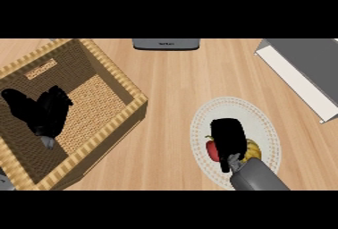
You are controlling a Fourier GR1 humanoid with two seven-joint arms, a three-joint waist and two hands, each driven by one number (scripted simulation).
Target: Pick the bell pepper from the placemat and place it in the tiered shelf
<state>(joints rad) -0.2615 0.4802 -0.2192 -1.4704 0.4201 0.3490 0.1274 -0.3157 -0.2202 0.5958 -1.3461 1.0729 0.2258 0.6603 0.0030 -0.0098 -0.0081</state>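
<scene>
The bell pepper (pixel 213 151) lies on the round white placemat (pixel 264 117) at the lower right. It shows red to the left of my right hand, and a separate yellow-orange (pixel 254 150) thing lies to the right of it. My right hand (pixel 228 134) lies directly over the pepper, palm down, and hides its right side. The fingers reach forward across it, and the thumb sits by the pepper's near side. I cannot see them curled round it. The grey and white tiered shelf (pixel 300 74) stands at the upper right corner. My left hand (pixel 43 112) rests open over the wicker basket.
A large square wicker basket (pixel 122 118) fills the left side of the counter. A dark grey appliance (pixel 166 44) sits at the far edge in the middle. Bare wooden counter (pixel 178 85) lies between the basket, the placemat and the shelf.
</scene>
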